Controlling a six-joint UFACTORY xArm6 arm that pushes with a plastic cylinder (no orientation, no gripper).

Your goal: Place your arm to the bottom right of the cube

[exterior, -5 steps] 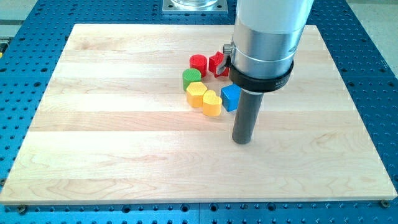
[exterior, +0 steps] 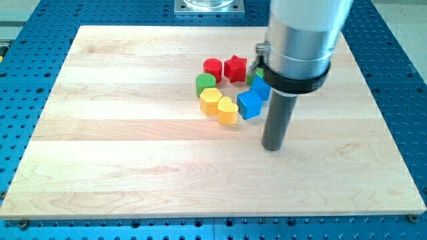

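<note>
A blue cube [exterior: 249,105] sits near the middle of the wooden board [exterior: 133,133], next to two yellow blocks [exterior: 211,101] [exterior: 227,110]. My tip [exterior: 272,147] rests on the board below and to the right of the cube, a short gap away from it. A second blue block [exterior: 261,87] shows just above and to the right of the cube, partly hidden by my arm [exterior: 301,40]. A green cylinder [exterior: 205,83], a red cylinder [exterior: 213,67] and a red star [exterior: 235,68] lie above. A sliver of another green block [exterior: 257,73] shows at my arm's edge.
The board lies on a blue perforated table [exterior: 393,80]. My wide grey arm body hangs over the board's top right and hides what is behind it.
My arm and tip have moved to the right by a small step. The red star, partly hidden before, now shows whole, and the second blue block, hidden before, now shows. The blocks have not moved.
</note>
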